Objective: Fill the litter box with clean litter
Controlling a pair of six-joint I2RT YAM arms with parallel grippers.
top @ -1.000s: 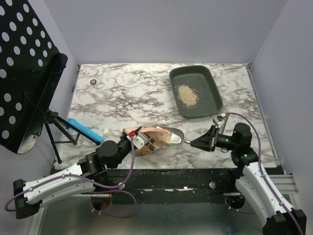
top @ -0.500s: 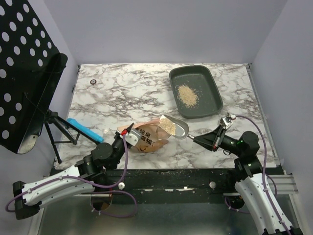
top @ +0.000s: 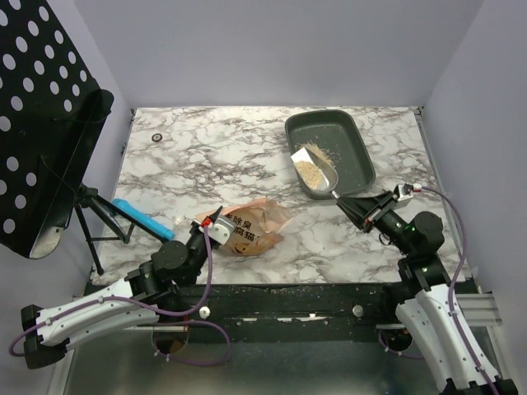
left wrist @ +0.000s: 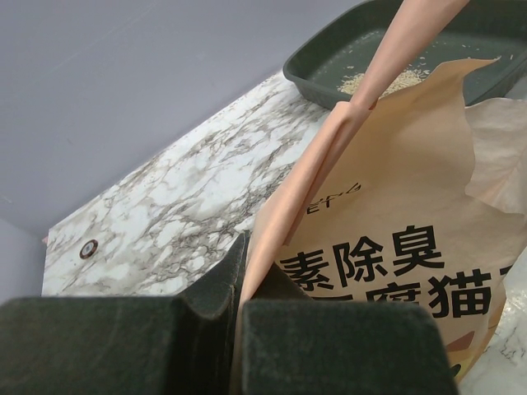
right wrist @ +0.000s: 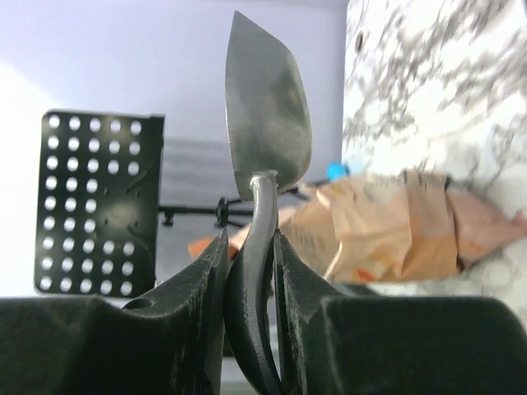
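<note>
Black Chinese print on the orange-tan bag (left wrist: 395, 206) read "素除臭" — the line below was cut off, showing "猫"; "腐" before it and "ET" above were also legible.

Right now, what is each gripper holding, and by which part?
The left gripper pinches the bag by its edge; right gripper clamps the scoop by its handle.

Black perforated stand (top: 41, 123) left of marble table (top: 214, 156) (blue bar (top: 142, 217) near its legs)

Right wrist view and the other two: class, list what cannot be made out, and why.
- Right wrist: scoop seen from behind; its load is hidden.
- Left wrist: bag wall hides its contents; a bag fold crosses the litter box.
- Top: small round thing far left, too small to name.
</note>
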